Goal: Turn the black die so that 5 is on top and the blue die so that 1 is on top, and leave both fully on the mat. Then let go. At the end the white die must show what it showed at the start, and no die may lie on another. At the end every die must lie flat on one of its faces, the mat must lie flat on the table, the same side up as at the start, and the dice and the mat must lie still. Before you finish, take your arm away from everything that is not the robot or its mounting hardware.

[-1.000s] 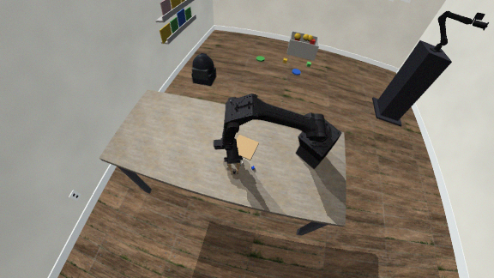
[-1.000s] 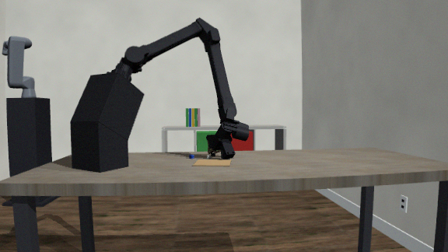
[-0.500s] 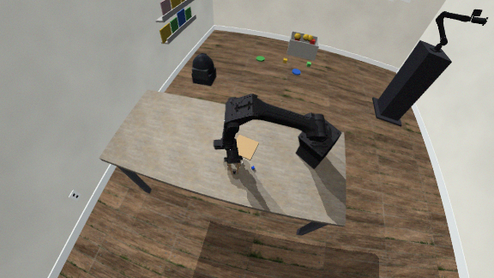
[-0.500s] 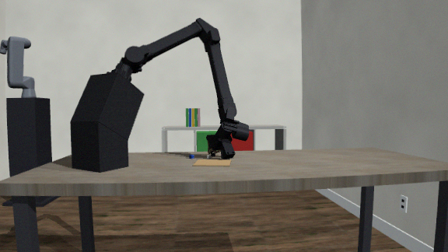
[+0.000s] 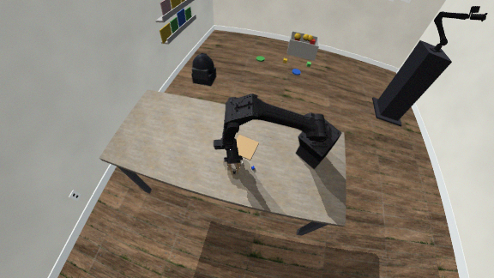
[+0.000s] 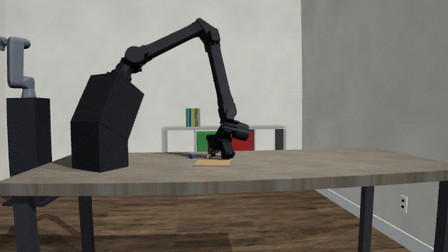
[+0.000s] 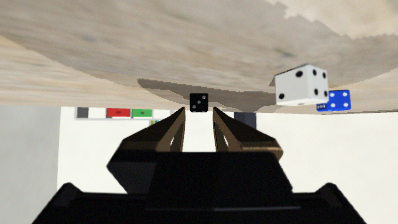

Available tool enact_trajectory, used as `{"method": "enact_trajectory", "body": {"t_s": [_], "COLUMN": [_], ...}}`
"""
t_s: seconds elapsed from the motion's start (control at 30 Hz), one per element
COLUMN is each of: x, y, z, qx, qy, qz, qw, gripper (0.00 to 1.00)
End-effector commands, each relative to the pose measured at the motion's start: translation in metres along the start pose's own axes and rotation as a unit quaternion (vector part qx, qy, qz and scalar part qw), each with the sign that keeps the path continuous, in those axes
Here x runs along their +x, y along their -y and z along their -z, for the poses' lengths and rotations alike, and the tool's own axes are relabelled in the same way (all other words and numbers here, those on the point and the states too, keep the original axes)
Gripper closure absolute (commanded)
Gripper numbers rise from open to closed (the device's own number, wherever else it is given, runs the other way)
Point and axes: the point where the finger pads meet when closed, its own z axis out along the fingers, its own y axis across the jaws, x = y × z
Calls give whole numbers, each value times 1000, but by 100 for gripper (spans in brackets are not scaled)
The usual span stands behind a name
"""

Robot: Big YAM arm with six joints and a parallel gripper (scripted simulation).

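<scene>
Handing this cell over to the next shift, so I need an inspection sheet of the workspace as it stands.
Surface: wooden table, tan mat lying flat.
Job's things: black die, white die and blue die all off the mat.
Clutter: nothing seen on the table.
Grippers: tool partly open, holding nothing, black die just past its fingertips.
Cables: nothing seen.
Surroundings: toys by a bin, black pedestal, wall shelves.

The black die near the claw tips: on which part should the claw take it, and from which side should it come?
Grip the black die on its two opposite side faces, coming straight on along the line the open claw already points. The cube sits centred just beyond the gap between the fingers, square to them, nothing held yet. The white die and blue die stand apart to one side, clear of that approach.
</scene>
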Motion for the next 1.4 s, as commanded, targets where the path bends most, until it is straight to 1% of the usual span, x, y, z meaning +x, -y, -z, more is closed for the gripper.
{"method": "enact_trajectory", "body": {"t_s": [0.0, 0.33, 0.4, 0.47, 0.53, 0.67, 0.93, 1.03, 1.07, 1.1, 1.17, 1.27, 1.37], "x": [9, 9, 9, 9, 6, 6, 6, 5, -3, -2, 0, 1, 8], "y": [-13, -13, -14, -14, -19, -19, -19, -18, -8, -9, -9, -9, -18], "z": [-1, 0, 4, 4, 18, 28, 58, 60, 57, 59, 56, 56, 66], "qx": [-2, -2, -3, -3, -13, -14, -13, -13, -9, -9, -5, -5, -12], "qy": [1, 1, 2, 2, 6, 6, 8, 7, 5, 5, 3, 3, 7], "qz": [17, 17, 17, 17, 18, 18, 18, 17, 5, 5, 8, 8, 18], "qw": [1000, 1000, 1000, 1000, 1000, 1000, 1000, 1000, 1000, 1000, 1000, 1000, 1000], "gripper": [69, 69, 69, 69, 69, 69, 69, 69, 69, 69, 69, 69, 69]}}
